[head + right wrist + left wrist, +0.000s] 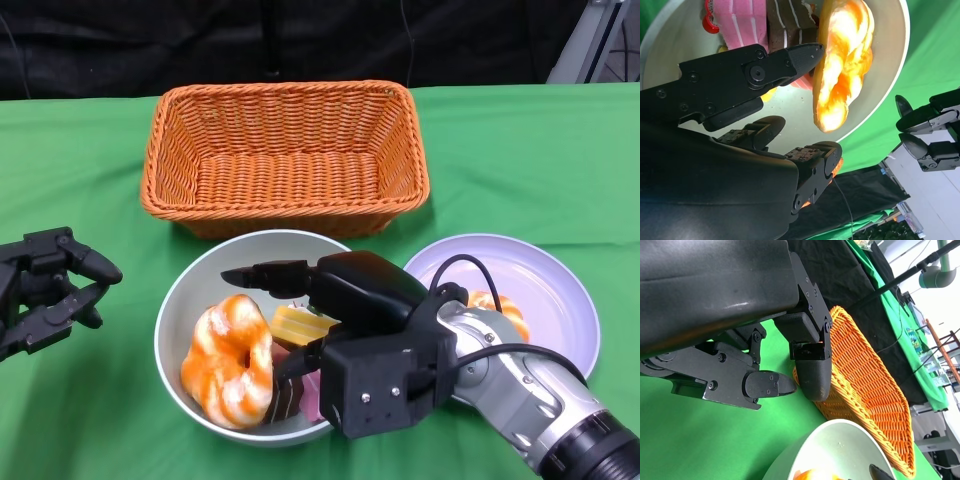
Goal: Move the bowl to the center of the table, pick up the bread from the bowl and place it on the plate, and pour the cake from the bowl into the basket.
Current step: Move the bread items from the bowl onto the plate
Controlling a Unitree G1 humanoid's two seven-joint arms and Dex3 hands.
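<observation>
The right hand (330, 330), nearest the camera, reaches over the bowl (180, 300) with its fingers spread and nothing between them. In the right wrist view one fingertip (807, 55) lies close against the side of the bread (842, 65), though whether it touches cannot be told. The bread (232, 358) is an orange-and-white ring leaning on the bowl's near left wall. It looks glossy and stiff, probably a light toy, so it may slip. A grip across one side of the ring, with a finger through the hole, would likely hold best.

Beside the bread lie the cake pieces: a yellow slice (297, 325), a dark brown piece (790, 22) and a pink one (742, 20). They appear small, light and loose, and should slide out readily when the bowl is tipped.

The bowl looks like hard, smooth plastic and is best taken by its rim. It sits just in front of the basket (285, 150), a stiff orange wicker one. The plate (555, 290), pale lilac, lies to the right, with something orange (495, 305) on it, half hidden behind the forearm.

The left hand (45, 290) hovers apart above the green cloth (80, 150), its fingers loosely curled around nothing.

No writing or brand can be read anywhere.
</observation>
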